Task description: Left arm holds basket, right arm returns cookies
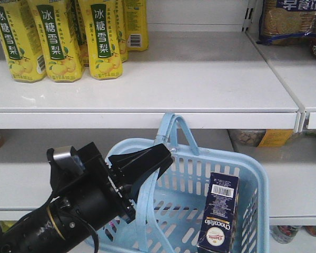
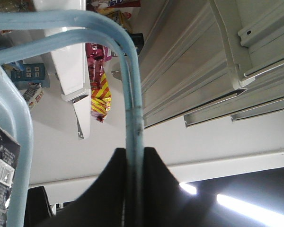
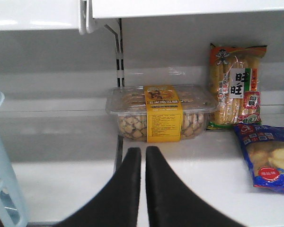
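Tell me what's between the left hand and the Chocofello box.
Front view: just the basket's bare slotted interior. The left hand clamps the handle; the Chocofello box stands on end inside.

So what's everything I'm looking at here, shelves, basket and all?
drink bottles: at least four, yellow, upper shelf, left
biscuit pack: one, blue wrapper, upper shelf, right
shelves: several, white, behind everything
basket: one, light blue, in front of the shelves
cookies: one carton, dark navy, standing in the basket's right corner
biscuit tub: one, clear with a yellow label, lower shelf
cracker pack: one, orange, upright, right of the tub
snack bag: one, blue, lying in front of the cracker pack
left arm: one, black, fingers clamped on a basket handle
right arm: one, black, fingers together and empty, pointing at the tub
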`<state>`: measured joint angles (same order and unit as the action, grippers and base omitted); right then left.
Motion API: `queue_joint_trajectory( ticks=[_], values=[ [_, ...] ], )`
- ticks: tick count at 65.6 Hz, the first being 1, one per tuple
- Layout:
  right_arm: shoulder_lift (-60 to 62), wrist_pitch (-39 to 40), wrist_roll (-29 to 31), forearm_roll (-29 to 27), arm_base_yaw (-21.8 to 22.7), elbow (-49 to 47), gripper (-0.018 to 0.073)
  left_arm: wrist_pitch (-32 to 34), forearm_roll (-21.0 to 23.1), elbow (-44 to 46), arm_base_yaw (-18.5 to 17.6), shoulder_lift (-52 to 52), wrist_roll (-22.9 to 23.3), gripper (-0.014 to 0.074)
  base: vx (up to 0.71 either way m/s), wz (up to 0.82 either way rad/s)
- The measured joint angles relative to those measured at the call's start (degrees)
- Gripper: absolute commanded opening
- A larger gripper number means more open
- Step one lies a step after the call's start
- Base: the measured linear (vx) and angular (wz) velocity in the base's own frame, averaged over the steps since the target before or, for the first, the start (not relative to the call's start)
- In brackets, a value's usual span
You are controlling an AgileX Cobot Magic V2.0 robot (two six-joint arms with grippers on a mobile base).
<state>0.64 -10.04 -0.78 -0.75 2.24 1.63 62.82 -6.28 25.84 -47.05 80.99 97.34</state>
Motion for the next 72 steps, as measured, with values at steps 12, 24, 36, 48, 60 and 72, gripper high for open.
queue_joint_trajectory(
  ticks=[12, 24, 36, 48, 60, 72],
  values=[
    [0.0, 0.0, -0.1, -0.2, 0.0, 0.0, -0.0006, 0.0, 0.0, 0.0, 0.0, 0.0, 0.0, -0.0003, 0.00, 0.00],
    [0.0, 0.1, -0.1, -0.7, 0.0, 0.0, -0.0006, 0.0, 0.0, 0.0, 0.0, 0.0, 0.0, -0.0003, 0.00, 0.00],
    [0.0, 0.7, -0.1, -0.9, 0.0, 0.0, -0.0006, 0.0, 0.0, 0.0, 0.0, 0.0, 0.0, -0.0003, 0.00, 0.00],
    [0.0, 5.2, -1.1, -3.6, 0.0, 0.0, -0.0006, 0.0, 0.0, 0.0, 0.0, 0.0, 0.0, -0.0003, 0.00, 0.00],
    [0.0, 12.7, -2.8, -9.6, 0.0, 0.0, -0.0004, 0.0, 0.0, 0.0, 0.0, 0.0, 0.0, -0.0003, 0.00, 0.00],
    [0.0, 15.6, -1.4, -11.7, 0.0, -1.6, -0.0004, 0.1, 0.0, 0.0, 0.0, 0.0, 0.0, -0.0003, 0.00, 0.00]
  ],
)
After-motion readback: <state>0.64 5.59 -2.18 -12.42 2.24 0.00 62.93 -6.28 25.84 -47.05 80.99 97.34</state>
